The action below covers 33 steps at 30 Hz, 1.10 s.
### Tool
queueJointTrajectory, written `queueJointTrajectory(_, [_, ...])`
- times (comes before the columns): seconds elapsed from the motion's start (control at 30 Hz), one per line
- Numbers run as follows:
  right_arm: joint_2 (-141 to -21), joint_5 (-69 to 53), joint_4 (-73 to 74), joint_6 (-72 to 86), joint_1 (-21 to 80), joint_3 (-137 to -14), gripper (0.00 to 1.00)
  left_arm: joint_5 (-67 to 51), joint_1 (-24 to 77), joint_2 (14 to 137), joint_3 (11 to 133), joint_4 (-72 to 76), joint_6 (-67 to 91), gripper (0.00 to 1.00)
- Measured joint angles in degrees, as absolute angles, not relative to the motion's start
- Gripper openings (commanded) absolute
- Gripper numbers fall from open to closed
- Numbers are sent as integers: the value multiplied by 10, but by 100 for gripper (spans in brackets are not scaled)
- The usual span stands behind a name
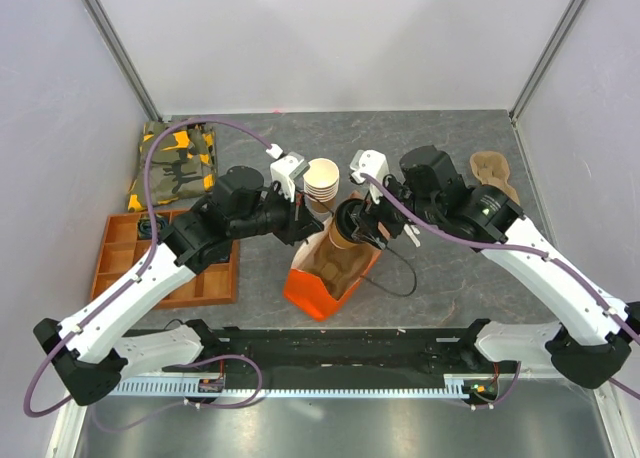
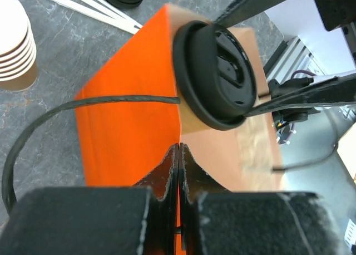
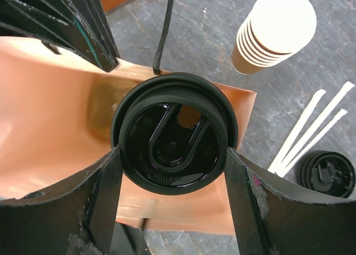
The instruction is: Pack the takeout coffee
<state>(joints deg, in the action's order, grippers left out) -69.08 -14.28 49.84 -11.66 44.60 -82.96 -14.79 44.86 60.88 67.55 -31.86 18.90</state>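
Note:
The takeout coffee [image 1: 349, 221], a tan cup under a round black lid [image 3: 173, 138], hangs at the open mouth of the orange bag [image 1: 320, 283], with its lid above the rim. My right gripper [image 3: 171, 155] is shut on it, one finger on each side of the lid [image 2: 219, 77]. My left gripper [image 2: 178, 149] is shut on the bag's top edge, at the corner of the orange wall [image 2: 128, 110]. It shows in the top view [image 1: 300, 221] just left of the cup. The bag's tan inside [image 3: 55, 110] lies open under the cup. The cup's body is mostly hidden.
A stack of lidless tan cups [image 1: 321, 178] stands just behind the bag. Loose black lids [image 3: 325, 174] and white stirrers [image 3: 311, 132] lie near it. An orange tray [image 1: 120, 258] and a camouflage cloth [image 1: 175, 163] are at the left, a brown cup carrier [image 1: 495, 173] at the back right.

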Motion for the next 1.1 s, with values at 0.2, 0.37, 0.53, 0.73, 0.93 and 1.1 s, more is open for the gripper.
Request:
queueJointTrajectory(0.2, [-700,-98,476,-118,470,-821,28,-138,449,609,664,-303,189,2])
queueJointTrajectory(0.37, [-696,-88,460,-128,483,-781,28,-136,449,606,654,-294,189,2])
queueJointTrajectory(0.53, [-685,-88,459,-140,506,-743,27,-135,449,595,649,-288,189,2])
queueJointTrajectory(0.73, [-641,-58,425,-152,518,-668,26,-154,449,560,617,-252,182,2])
queueJointTrajectory(0.93, [-621,-26,387,-170,529,-619,26,-202,450,528,584,-230,159,2])
queueJointTrajectory(1.1, [-628,-15,365,-166,529,-623,27,-236,451,533,567,-213,148,2])
